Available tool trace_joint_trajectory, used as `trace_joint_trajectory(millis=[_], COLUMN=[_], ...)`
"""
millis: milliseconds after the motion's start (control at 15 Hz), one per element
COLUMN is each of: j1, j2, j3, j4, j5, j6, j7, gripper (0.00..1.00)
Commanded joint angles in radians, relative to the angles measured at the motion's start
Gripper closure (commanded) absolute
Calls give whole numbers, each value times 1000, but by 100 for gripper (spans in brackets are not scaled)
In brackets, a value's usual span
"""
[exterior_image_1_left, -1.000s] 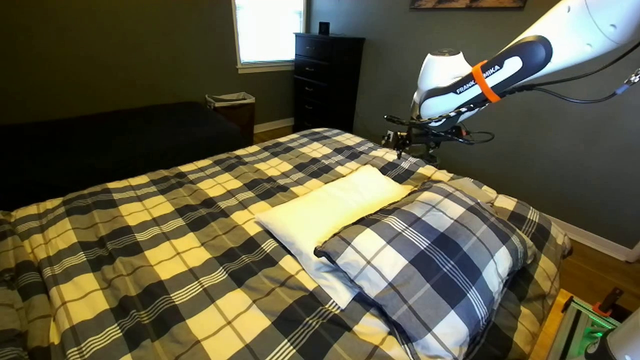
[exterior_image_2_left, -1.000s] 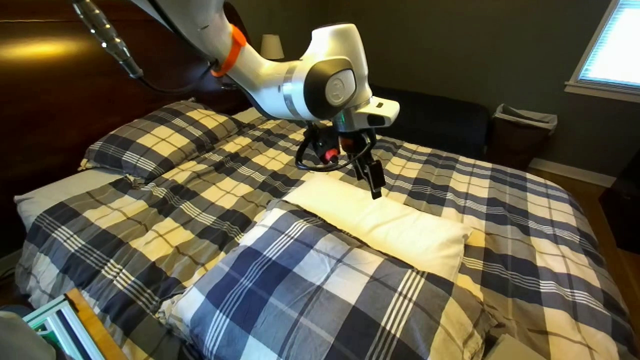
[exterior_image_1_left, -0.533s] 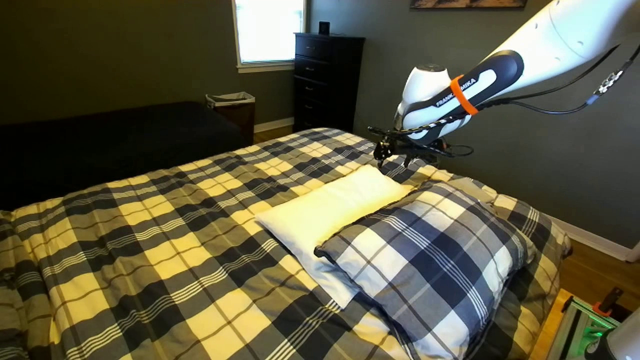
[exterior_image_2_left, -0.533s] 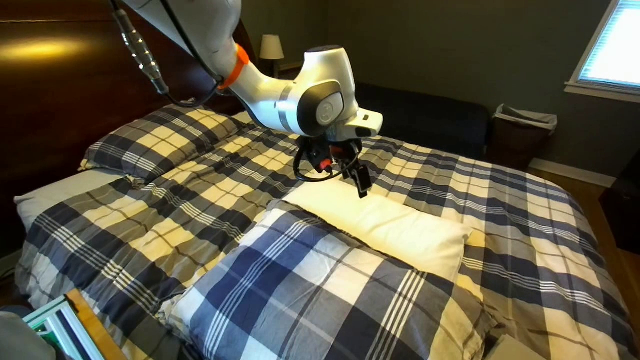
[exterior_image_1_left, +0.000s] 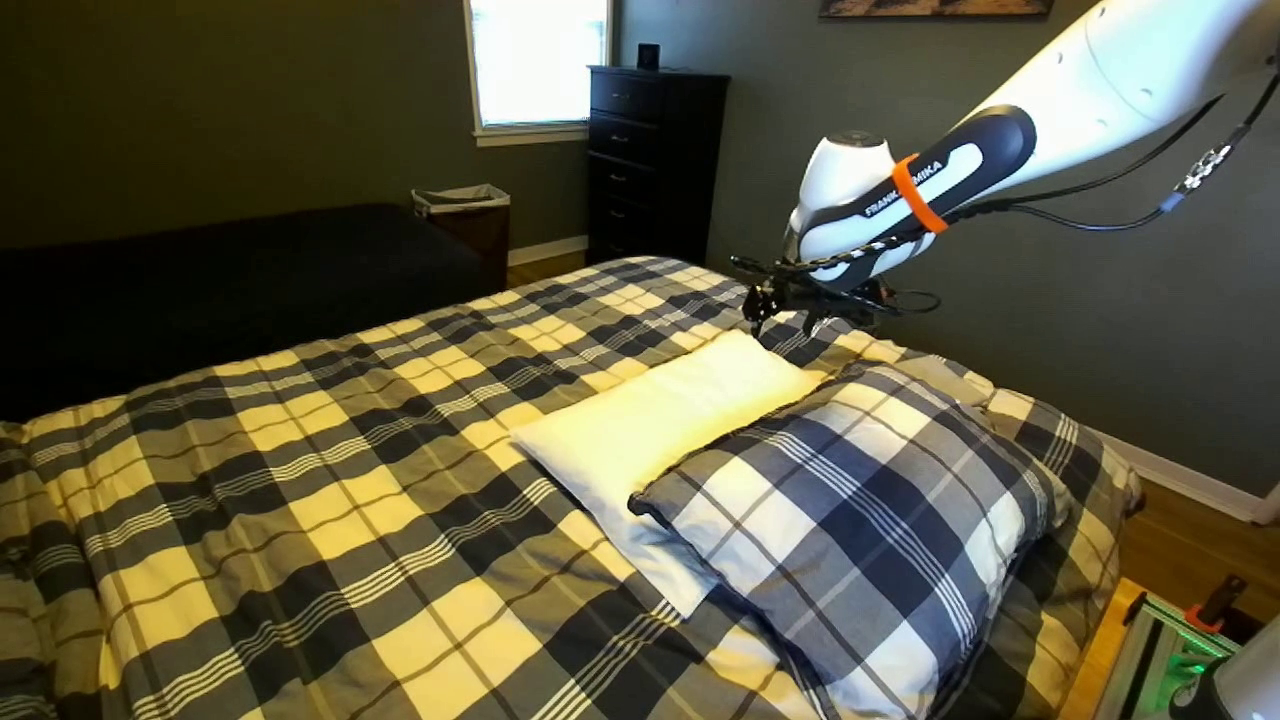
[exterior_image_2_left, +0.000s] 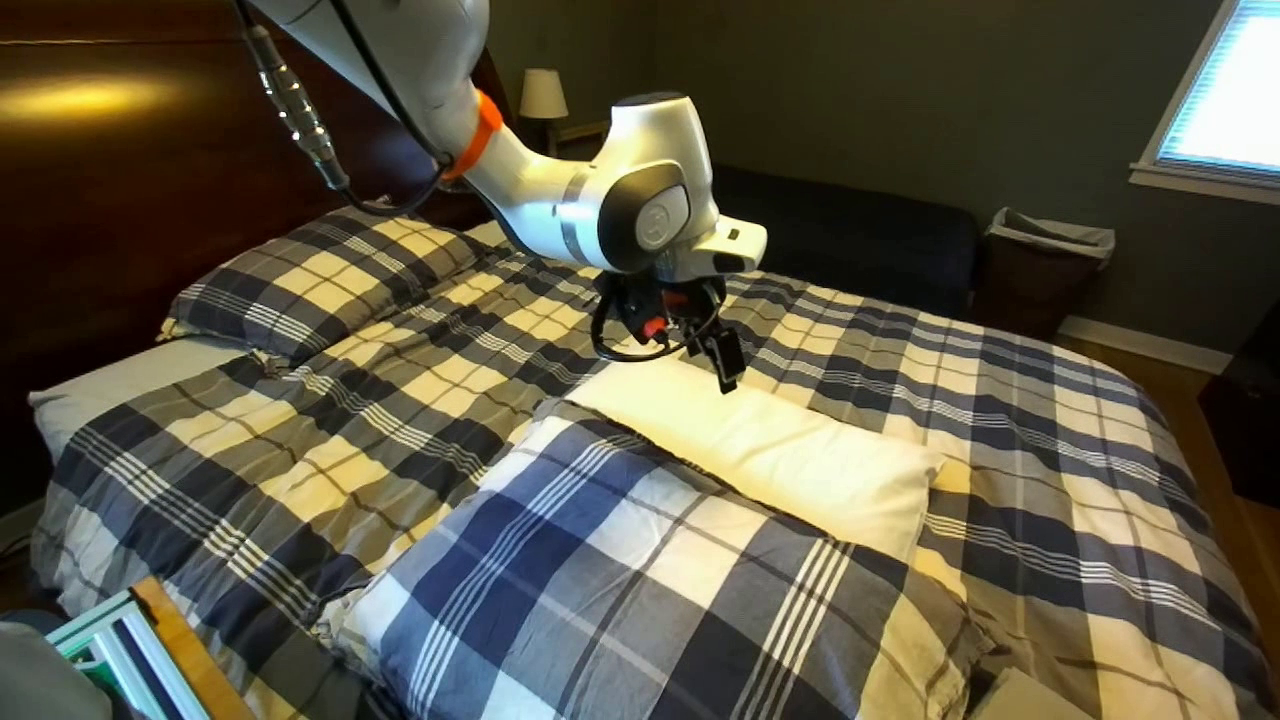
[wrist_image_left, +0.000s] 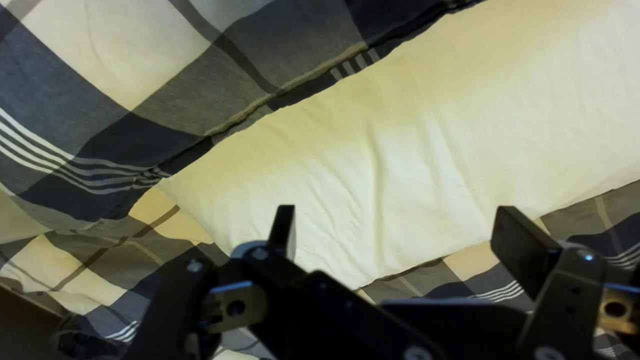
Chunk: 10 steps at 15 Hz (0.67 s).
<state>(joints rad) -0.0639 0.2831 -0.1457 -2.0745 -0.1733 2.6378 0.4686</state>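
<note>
My gripper (wrist_image_left: 396, 207) is open and empty, with its two black fingers spread wide. In the wrist view both fingers show over the white pillow (wrist_image_left: 400, 150) and its edge. In both exterior views the gripper (exterior_image_1_left: 783, 330) (exterior_image_2_left: 728, 382) hangs above the bed, by one end of the white pillow (exterior_image_1_left: 665, 400) (exterior_image_2_left: 770, 450), and appears apart from it. A plaid pillow (exterior_image_1_left: 860, 510) (exterior_image_2_left: 640, 580) (wrist_image_left: 125, 75) lies alongside and partly over the white pillow. Both lie on a plaid bed cover (exterior_image_1_left: 330, 480) (exterior_image_2_left: 1030, 480).
Another plaid pillow (exterior_image_2_left: 330, 275) lies near the dark wooden headboard (exterior_image_2_left: 120, 210). A lamp (exterior_image_2_left: 543, 95) stands beyond the bed. A laundry bin (exterior_image_1_left: 465, 220) (exterior_image_2_left: 1045, 260) and a dark dresser (exterior_image_1_left: 655, 170) stand past the bed. The robot's mount (exterior_image_1_left: 1160, 650) is at the bedside.
The arm has come down and shifted toward the white pillow, mostly in the earlier half second; since then it has barely moved. The pillows have not moved.
</note>
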Motion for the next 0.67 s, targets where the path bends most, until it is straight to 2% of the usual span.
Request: trace_joint_trajectory(millis=[0, 267, 600], j1=[17, 68, 162], j2=[33, 71, 175], j3=[25, 58, 82], j4=[15, 15, 71], j5=[61, 34, -5], j6=[5, 26, 30], j7=[-90, -139, -169], gripper=[0, 0, 0])
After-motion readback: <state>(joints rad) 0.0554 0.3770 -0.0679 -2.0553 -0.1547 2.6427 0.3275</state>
